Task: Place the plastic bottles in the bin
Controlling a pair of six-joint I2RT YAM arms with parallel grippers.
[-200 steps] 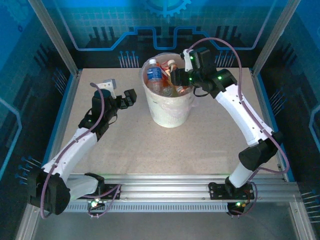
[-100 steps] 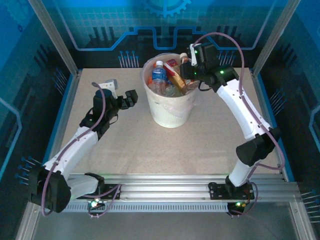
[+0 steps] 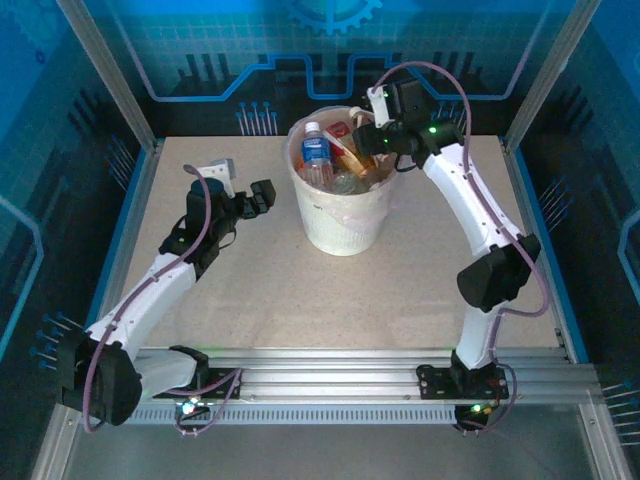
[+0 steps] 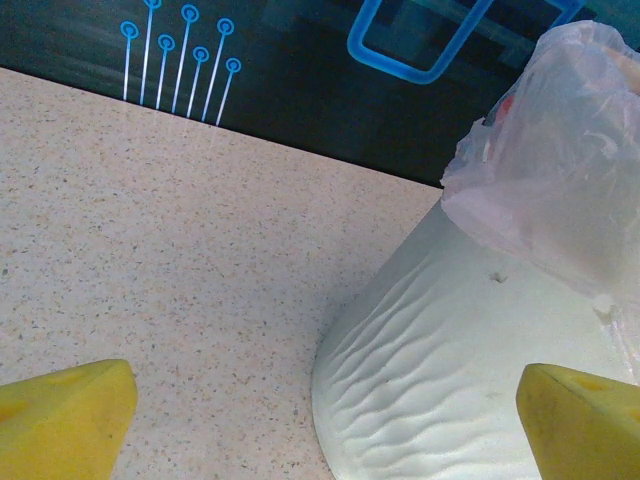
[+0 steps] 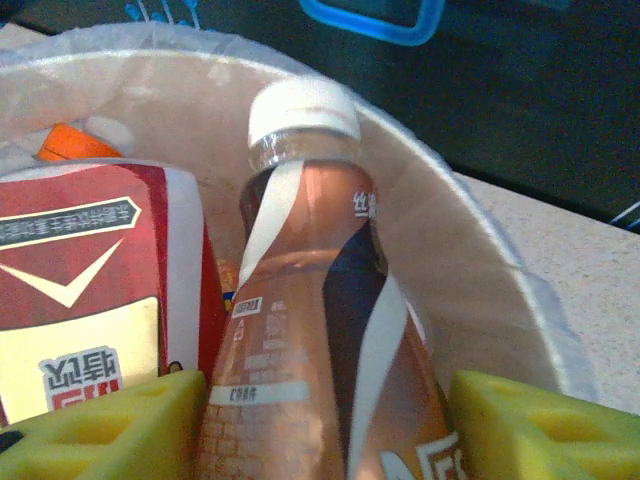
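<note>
One brown bottle (image 5: 310, 330), between right jaws

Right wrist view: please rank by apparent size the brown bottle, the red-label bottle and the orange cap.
1. brown bottle, nearest the camera
2. red-label bottle, cut off by the frame, so unsure against the first
3. orange cap, clearly smallest

White arms (image 3: 475, 205) with black joints, purple cables (image 3: 206, 208), green lights, yellow foam fingers (image 5: 530, 430)
</note>
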